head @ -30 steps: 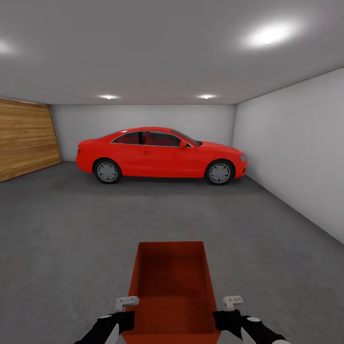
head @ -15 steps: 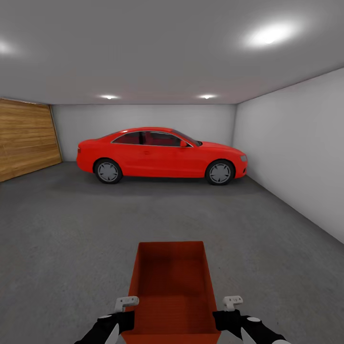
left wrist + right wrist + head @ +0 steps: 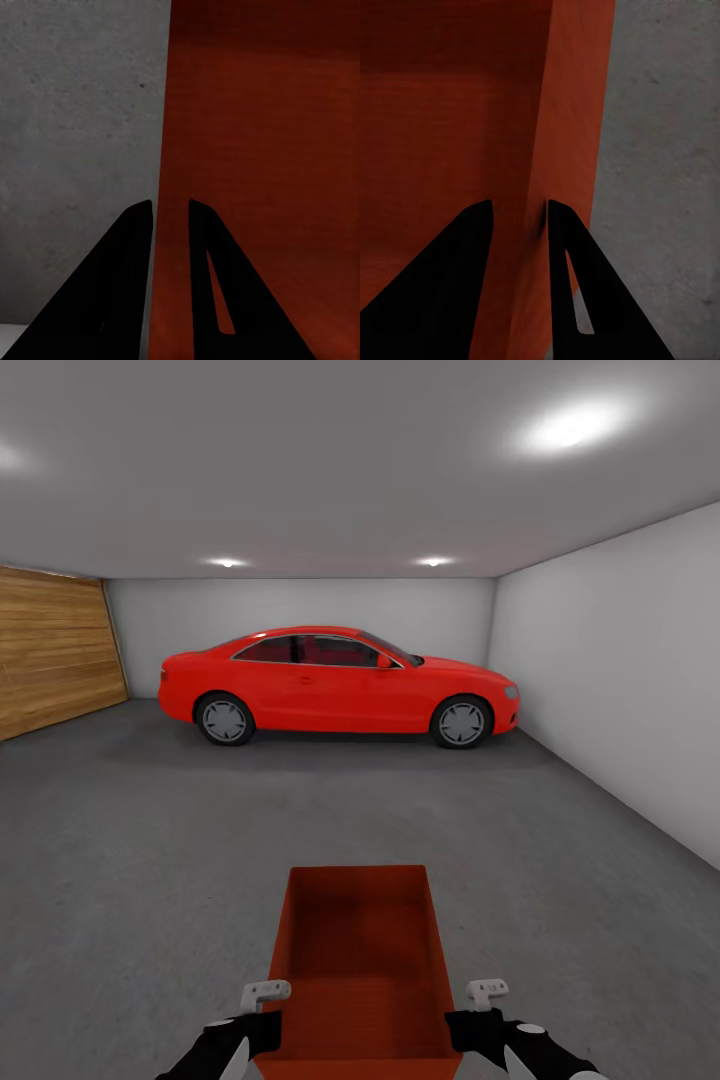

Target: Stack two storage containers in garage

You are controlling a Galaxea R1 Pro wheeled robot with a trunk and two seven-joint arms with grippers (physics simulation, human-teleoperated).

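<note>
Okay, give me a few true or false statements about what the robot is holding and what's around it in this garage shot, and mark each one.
1. Both grippers clamp walls of the storage container, the left gripper on one side wall and the right gripper on the opposite one. True.
2. The container holds a second bin inside it. False: its inside is empty.
3. A red car stands side-on near the far wall. True.
4. The floor under the robot is light wood plank. False: it is dark grey concrete.
5. A wood-panelled surface shows at the right. False: it is at the left; the right wall is plain and pale.
</note>
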